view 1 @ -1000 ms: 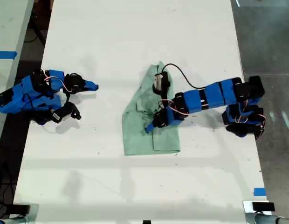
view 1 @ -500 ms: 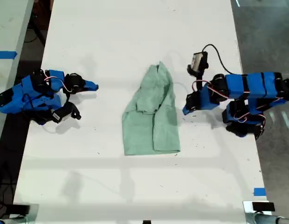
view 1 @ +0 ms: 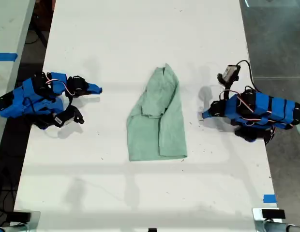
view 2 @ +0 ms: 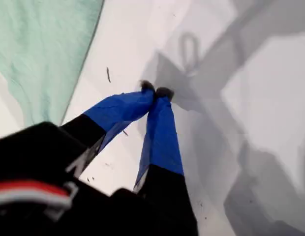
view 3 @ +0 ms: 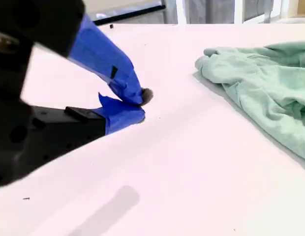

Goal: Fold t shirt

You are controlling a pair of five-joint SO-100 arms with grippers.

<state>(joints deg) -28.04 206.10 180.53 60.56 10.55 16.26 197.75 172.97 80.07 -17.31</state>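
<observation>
Both claws clear of the half-folded shirt

The small pale mint-green cloth t-shirt (view 1: 158, 120) lies mid-desk on the white desk (view 1: 140, 38), its long axis running from the far edge toward the near edge. My first claw (view 1: 205, 115), clenched on nothing, sits just beside the shirt at the exterior view's right and looks nearer; my second claw (view 1: 97, 89), also clenched empty, rests well apart at that view's left. How the shirt's folded layers stack is hard to make out.

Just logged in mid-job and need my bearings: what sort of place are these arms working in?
Probably a lab or workshop bench, not a home: a bare white table, blue tape markers at its edge, and two small arms facing a shirt laid between them.
</observation>
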